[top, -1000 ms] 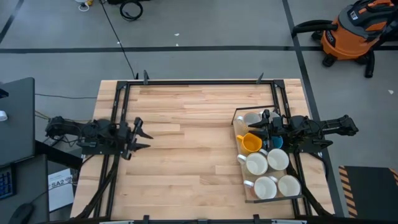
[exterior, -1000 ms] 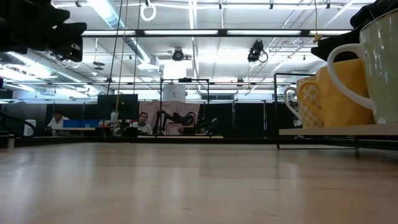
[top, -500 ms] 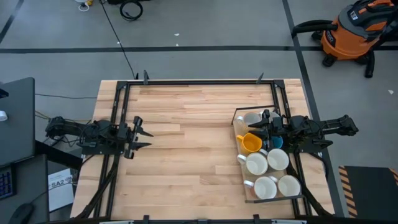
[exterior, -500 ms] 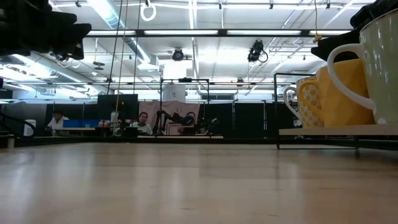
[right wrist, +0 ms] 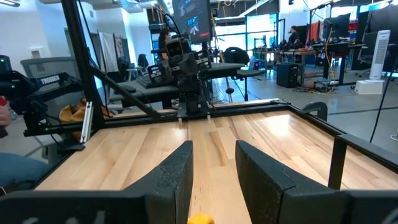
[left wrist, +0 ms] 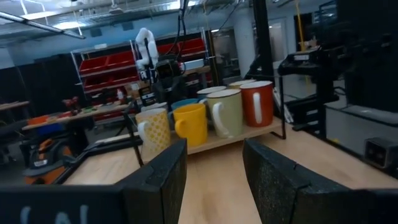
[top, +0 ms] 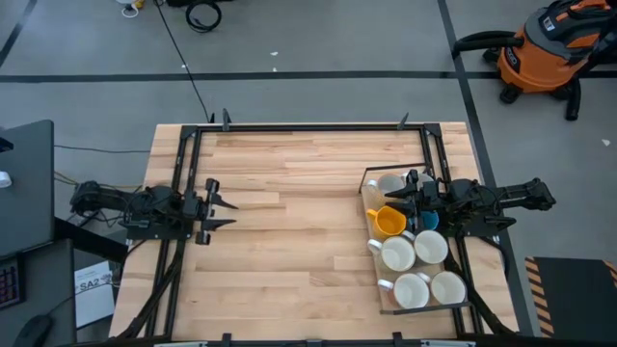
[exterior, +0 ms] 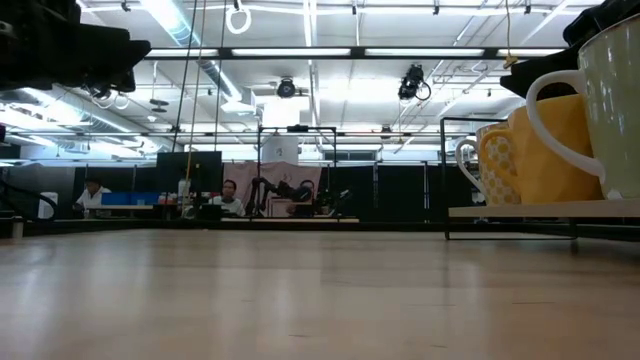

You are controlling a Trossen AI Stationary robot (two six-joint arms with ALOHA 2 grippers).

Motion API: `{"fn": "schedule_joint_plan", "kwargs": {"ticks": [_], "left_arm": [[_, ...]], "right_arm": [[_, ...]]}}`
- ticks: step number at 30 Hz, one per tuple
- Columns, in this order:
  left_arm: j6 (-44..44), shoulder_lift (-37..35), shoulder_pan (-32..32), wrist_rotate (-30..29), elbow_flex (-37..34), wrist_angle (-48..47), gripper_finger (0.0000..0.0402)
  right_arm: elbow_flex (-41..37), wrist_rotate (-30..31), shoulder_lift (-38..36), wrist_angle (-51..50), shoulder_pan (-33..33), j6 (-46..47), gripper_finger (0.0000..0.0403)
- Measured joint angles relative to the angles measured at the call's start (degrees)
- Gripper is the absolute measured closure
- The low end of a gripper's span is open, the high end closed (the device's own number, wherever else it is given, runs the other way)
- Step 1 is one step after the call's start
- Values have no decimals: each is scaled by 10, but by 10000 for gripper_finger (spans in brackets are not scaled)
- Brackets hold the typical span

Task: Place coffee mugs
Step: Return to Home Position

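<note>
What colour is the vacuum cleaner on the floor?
The vacuum cleaner is orange and black; best in the high view.

The coffee mugs (top: 415, 253) stand clustered on a low shelf (top: 424, 309) at the desk's (top: 289, 222) right side. The right gripper (top: 393, 198) hangs over one end of that shelf. The left gripper (top: 231, 215) sits at the desk's left edge.

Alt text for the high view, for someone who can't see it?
Mugs crowd a shelf at the right of the wooden table, with the right tool open over them. The left tool sits open at the table's left side.
</note>
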Motion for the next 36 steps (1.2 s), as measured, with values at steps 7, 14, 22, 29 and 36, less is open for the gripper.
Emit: {"fn": "schedule_joint_plan", "kwargs": {"ticks": [7,14,22,29,36], "left_arm": [[4,0,66,26,0,-9,239],[-21,0,153,140,0,-11,239],[-43,0,198,186,0,-60,239],[-42,0,205,185,0,-75,239],[-45,0,205,185,0,-78,239]], "right_arm": [[0,0,0,0,0,0,277],[0,0,0,0,0,0,277],[0,0,0,0,0,0,277],[0,0,0,0,0,0,277],[0,0,0,0,0,0,276]]}}
